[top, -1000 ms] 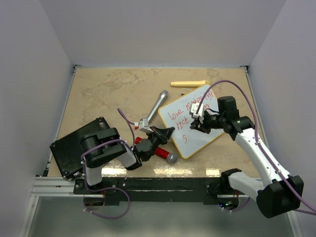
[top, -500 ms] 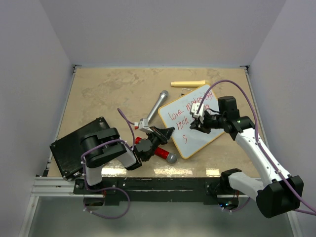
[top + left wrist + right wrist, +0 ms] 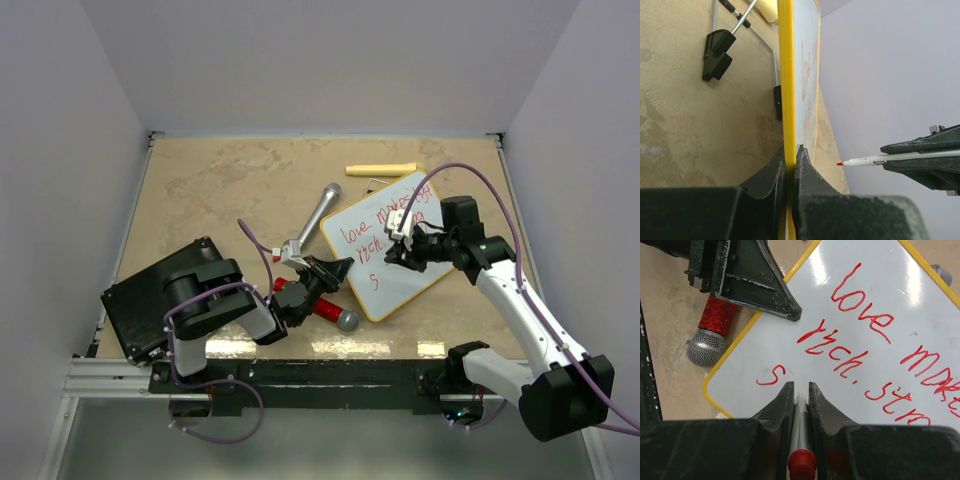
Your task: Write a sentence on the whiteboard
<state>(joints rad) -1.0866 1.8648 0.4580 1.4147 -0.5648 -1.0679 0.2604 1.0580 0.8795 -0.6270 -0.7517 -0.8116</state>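
The whiteboard [image 3: 400, 270] lies tilted right of centre, its yellow frame [image 3: 785, 75] seen edge-on in the left wrist view. The sentence [image 3: 865, 320] runs in red over three lines: "love" and more, then "rzch. str…", then a lone "s" [image 3: 771, 376]. My left gripper [image 3: 335, 272] [image 3: 791, 150] is shut on the board's lower-left edge. My right gripper [image 3: 397, 250] [image 3: 800, 387] is shut on a red-capped marker [image 3: 801, 440] just right of the "s". The marker's red tip [image 3: 840, 163] hangs a little off the board's face.
A silver microphone [image 3: 318, 215] lies left of the board, and a red glitter one [image 3: 710, 335] sits under its lower-left corner. A yellow stick [image 3: 385, 168] lies behind the board. A black flat box [image 3: 150, 295] rests at the near left. Black wire feet [image 3: 720, 45] jut from the board's back.
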